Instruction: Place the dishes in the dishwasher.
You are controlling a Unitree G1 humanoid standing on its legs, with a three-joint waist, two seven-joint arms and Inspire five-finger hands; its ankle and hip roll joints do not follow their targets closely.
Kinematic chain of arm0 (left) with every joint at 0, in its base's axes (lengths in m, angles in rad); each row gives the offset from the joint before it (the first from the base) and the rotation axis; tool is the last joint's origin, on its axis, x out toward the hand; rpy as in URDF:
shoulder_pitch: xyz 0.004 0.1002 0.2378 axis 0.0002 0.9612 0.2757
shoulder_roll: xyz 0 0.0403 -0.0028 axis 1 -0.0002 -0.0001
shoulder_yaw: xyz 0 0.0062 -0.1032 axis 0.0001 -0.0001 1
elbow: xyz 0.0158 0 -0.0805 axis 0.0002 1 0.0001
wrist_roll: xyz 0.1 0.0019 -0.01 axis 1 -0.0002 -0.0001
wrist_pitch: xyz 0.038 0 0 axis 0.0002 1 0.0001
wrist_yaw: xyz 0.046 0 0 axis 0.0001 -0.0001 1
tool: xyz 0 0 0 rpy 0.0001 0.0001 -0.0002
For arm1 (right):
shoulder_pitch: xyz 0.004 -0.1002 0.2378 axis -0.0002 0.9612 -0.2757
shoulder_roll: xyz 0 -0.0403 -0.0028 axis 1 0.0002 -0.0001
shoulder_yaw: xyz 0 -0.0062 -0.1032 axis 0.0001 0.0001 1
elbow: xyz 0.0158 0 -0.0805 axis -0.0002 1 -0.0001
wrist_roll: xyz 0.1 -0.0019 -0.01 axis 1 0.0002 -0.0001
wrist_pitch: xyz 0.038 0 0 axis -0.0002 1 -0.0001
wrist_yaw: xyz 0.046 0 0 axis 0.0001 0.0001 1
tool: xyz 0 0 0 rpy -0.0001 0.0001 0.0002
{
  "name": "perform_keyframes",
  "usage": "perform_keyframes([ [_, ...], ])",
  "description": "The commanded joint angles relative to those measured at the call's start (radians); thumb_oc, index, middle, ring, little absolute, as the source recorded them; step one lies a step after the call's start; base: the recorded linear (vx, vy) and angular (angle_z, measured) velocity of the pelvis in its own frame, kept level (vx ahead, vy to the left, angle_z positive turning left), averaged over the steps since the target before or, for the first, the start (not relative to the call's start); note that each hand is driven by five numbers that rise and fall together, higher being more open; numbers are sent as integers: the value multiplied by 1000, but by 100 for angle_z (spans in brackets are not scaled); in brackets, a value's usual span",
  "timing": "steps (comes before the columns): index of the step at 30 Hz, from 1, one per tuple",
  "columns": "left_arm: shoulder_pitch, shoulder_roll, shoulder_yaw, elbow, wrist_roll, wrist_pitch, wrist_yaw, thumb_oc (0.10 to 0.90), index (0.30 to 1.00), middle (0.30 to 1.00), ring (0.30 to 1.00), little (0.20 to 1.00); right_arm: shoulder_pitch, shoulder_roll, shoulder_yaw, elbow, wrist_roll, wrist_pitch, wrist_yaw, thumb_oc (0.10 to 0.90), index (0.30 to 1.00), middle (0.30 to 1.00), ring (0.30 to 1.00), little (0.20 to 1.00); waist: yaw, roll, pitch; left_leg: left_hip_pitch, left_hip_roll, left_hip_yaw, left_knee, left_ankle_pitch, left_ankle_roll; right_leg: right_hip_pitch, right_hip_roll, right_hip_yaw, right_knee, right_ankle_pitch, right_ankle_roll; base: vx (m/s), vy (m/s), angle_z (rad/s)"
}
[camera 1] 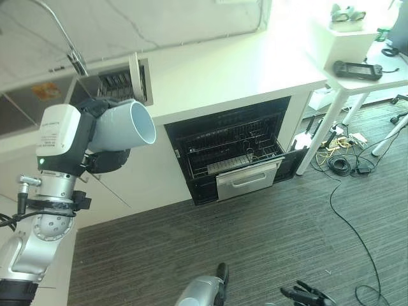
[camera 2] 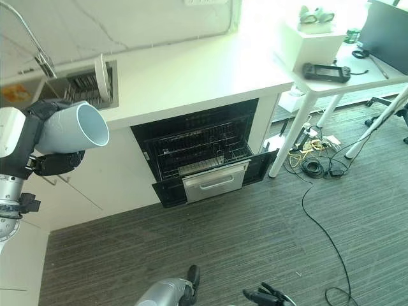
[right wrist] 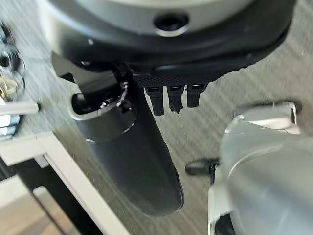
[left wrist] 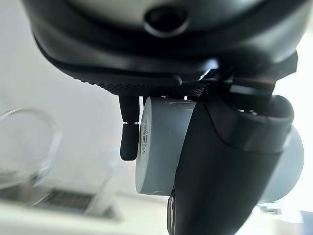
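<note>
From the left eye view, the left hand is raised at about nine o'clock, its fingers wrapped round a pale blue cup lying on its side with the mouth turned toward the dishwasher, which stands open under the white surface near the centre, well apart from the cup. The right eye view shows the wire rack pulled out over the lowered door, with bare room on it; the cup should travel toward three o'clock and down, then be tipped mouth-down over the rack before the fingers let go. In the left wrist view the thumb and fingers clasp the cup's wall firmly. In the right wrist view the right hand hangs over the carpet, fingers relaxed and holding nothing.
</note>
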Motion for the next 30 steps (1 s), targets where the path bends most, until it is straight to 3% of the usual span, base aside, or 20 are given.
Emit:
perform_keyframes([
  [1, -94, 13, 116, -100, 46, -36, 104, 400, 300, 300, 300, 300, -2, -46, -12, -45, -2, -32, 8, 800, 900, 900, 900, 900, -7, 35, -46, -49, 30, -101, -44, -8, -92, 46, 79, -13, -141, 125, 75, 319, 216, -18],
  [3, -93, 23, 120, -101, 50, -36, 101, 400, 300, 300, 300, 300, 1, -31, -9, -52, -16, -42, 9, 800, 900, 900, 900, 900, -4, 36, -54, -21, 23, -113, -44, -38, -70, 88, 77, -19, -141, 162, 91, 287, 174, -16],
  [4, -92, 39, 126, -97, 44, -39, 97, 400, 300, 300, 300, 300, 5, -18, -5, -62, -13, -49, 4, 800, 900, 900, 900, 900, -9, 39, -62, 4, 14, -128, -44, -66, -48, 101, 80, -17, -125, 242, 117, 273, 173, -26],
  [6, -91, 84, 134, -72, 17, -39, 91, 400, 300, 300, 300, 300, 16, 0, 1, -84, -16, -53, 1, 800, 900, 900, 900, 900, -24, 44, -60, 52, 0, -149, -44, -106, -11, 35, 71, -7, 49, 342, 162, 225, 150, -14],
  [7, -95, 100, 131, -59, 8, -34, 91, 400, 300, 300, 300, 300, 16, 2, 5, -84, -20, -56, 3, 800, 900, 900, 900, 900, -29, 50, -59, 64, 2, -154, -44, -116, -4, -4, 59, -12, 96, 347, 167, 176, 77, 4],
  [8, -116, 139, 119, -19, -13, -33, 102, 400, 300, 300, 300, 300, 8, 2, 15, -76, -33, -68, 11, 800, 900, 900, 900, 900, -41, 71, -52, 101, 12, -171, -44, -134, -4, -92, 12, -52, 94, 328, 162, 114, 24, -4],
  [9, -122, 144, 117, -11, -13, -34, 105, 400, 300, 300, 300, 300, 5, 1, 17, -75, -34, -69, 10, 800, 900, 900, 900, 900, -43, 75, -49, 108, 17, -173, -44, -136, -8, -104, 1, -63, 74, 324, 160, 132, -38, -9],
  [12, -158, 165, 108, 7, -21, -28, 108, 400, 300, 300, 300, 300, -16, -12, 8, -60, -30, -61, -9, 800, 900, 900, 900, 900, -54, 80, -34, 137, 46, -191, -44, -155, -32, -111, -64, -74, -136, 355, 168, 138, -133, -2],
  [13, -158, 177, 113, 9, -35, -24, 102, 400, 300, 300, 300, 300, -27, -20, -6, -42, -42, -56, -6, 800, 900, 900, 900, 900, -51, 67, -30, 150, 54, -193, -44, -166, -45, -141, -114, -54, -141, 344, 179, 235, -249, 8],
  [16, -133, 199, 136, 4, -67, -36, 95, 400, 300, 300, 300, 300, -31, -32, -18, -25, -66, -56, 7, 800, 900, 900, 900, 900, -42, 43, -36, 170, 77, -203, -44, -199, -66, -189, -180, 12, -141, 338, 211, 251, -269, -36],
  [18, -108, 214, 157, -1, -99, -54, 86, 400, 300, 300, 300, 300, -34, -40, -14, -18, -126, -116, -26, 800, 900, 900, 900, 900, -37, 20, -42, 192, 103, -218, -44, -237, -84, -244, -225, 81, -141, 361, 246, 422, -441, 11],
  [21, -89, 235, 165, 9, -130, -82, 89, 400, 300, 300, 300, 300, -37, -47, 7, -30, -220, -173, -70, 800, 900, 900, 900, 900, -33, 8, -47, 219, 155, -240, -44, -271, -114, -285, -256, 122, -141, 394, 257, 441, -512, 32],
  [23, -73, 235, 182, 19, -129, -109, 90, 400, 300, 300, 300, 300, -36, -60, 16, -30, -180, -160, -70, 800, 900, 900, 900, 900, -20, 4, -51, 225, 203, -231, -44, -266, -147, -261, -253, 73, -141, 364, 257, 533, -569, 48],
  [24, -46, 197, 200, -21, -127, -88, 67, 400, 300, 300, 300, 300, -43, -74, 13, -17, -192, -155, -55, 800, 900, 900, 900, 900, -6, 2, -61, 232, 249, -219, -44, -244, -178, -230, -246, -4, -141, 335, 244, 604, -579, 31],
  [26, -24, 154, 205, -71, -105, -68, 72, 400, 300, 300, 300, 300, -48, -79, 19, -12, -213, -178, -38, 800, 900, 900, 900, 900, -11, 8, -66, 230, 293, -203, -44, -217, -194, -209, -222, -59, -141, 312, 208, 447, -453, 28],
  [27, -38, 129, 186, -107, -92, -58, 66, 400, 300, 300, 300, 300, -41, -83, 27, -13, -199, -208, -26, 800, 900, 900, 900, 900, -22, 13, -66, 187, 353, -163, -44, -125, -198, -183, -201, -110, -141, 280, 177, 357, -583, 124],
  [28, -76, 126, 160, -117, -94, -65, 58, 400, 300, 300, 300, 300, -29, -87, 10, -15, -153, -222, -9, 800, 900, 900, 900, 900, -39, 14, -61, 162, 383, -94, -44, -54, -191, -166, -188, -168, -141, 260, 154, 261, -548, 124],
  [30, -111, 126, 136, -119, -100, -73, 54, 400, 300, 300, 300, 300, -21, -88, -6, -17, -137, -224, -8, 800, 900, 900, 900, 900, -50, 10, -55, 148, 379, -39, -44, -20, -186, -159, -184, -204, -141, 252, 141, 146, -393, 112],
])
